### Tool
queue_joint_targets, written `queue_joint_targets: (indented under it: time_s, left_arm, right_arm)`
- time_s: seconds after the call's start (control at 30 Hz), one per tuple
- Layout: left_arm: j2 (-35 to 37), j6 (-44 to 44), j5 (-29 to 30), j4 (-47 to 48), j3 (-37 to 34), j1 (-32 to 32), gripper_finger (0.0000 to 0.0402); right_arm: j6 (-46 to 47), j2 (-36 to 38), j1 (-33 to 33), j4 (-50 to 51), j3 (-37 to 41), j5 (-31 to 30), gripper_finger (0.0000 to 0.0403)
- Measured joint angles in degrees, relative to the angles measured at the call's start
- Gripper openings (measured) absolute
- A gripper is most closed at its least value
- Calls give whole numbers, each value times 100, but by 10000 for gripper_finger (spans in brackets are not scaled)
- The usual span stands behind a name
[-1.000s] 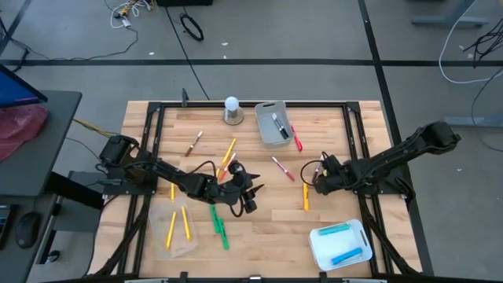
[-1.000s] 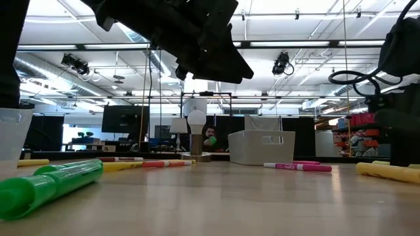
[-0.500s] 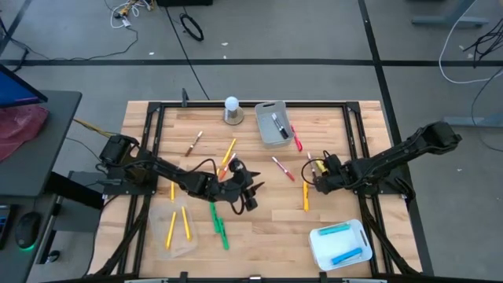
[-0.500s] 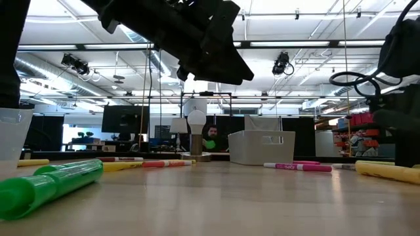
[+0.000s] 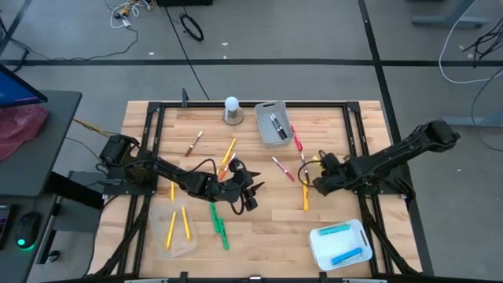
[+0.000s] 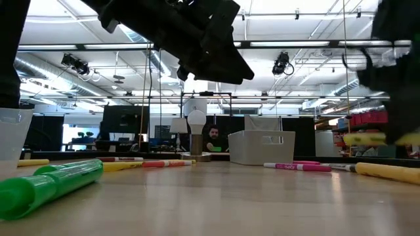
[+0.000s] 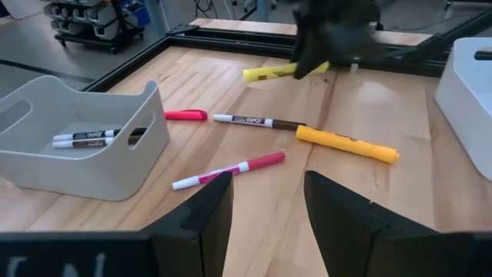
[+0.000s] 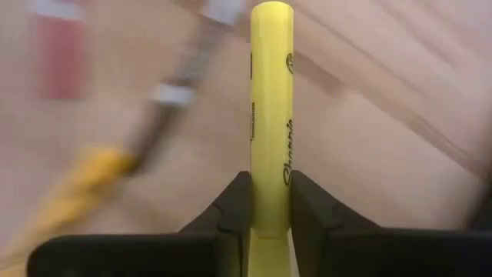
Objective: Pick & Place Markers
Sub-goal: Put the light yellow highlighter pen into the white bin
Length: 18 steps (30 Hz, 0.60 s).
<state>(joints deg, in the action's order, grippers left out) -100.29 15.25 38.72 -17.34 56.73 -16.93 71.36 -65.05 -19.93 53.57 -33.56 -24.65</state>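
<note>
My right gripper [image 8: 269, 201] was clamped on a yellow marker [image 8: 270, 115], the barrel pinched between both fingers and projecting forward past them. In the high view the right gripper [image 5: 317, 178] sat right of the table's centre, and the left wrist view showed the yellow marker [image 7: 284, 71] carried clear of the wooden table [image 5: 259, 228]. My left gripper [image 7: 265, 201] hung over the table's middle with its fingers spread and nothing between them.

Other markers lay loose: an orange marker [image 5: 306, 196] just beside my right gripper, a pink marker [image 7: 229, 170] and a brown marker [image 7: 257, 121] between the two arms, green markers [image 5: 218, 224] near my left arm. A grey bin [image 5: 273, 123] at the far edge held dark markers; a white bin [image 5: 341, 244] at the near right held blue ones.

Risks, as I judged them: the grip lay near one end of the barrel, so a fast swing could pivot the marker or let it slip out. A low carry could sweep the orange marker aside. A release off the chosen bin's centre could leave the marker on its rim.
</note>
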Motion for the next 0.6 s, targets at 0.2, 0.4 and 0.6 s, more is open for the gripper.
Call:
queue_joint_targets:
  time_s: [0.2, 0.4, 0.6]
  left_arm:
    - [0, 15, -2, -2, 0, 0, 167]
    - [0, 63, -131, 0, 0, -4, 167]
    - [0, 66, -149, 0, 0, -7, 167]
  right_arm:
    - [-1761, 8, -732, 77, -1171, 1558, 59]
    - [-1901, 10, -1904, -508, -1537, 3853, 58]
    - [-1475, -262, -3062, -600, -1442, 3989, 61]
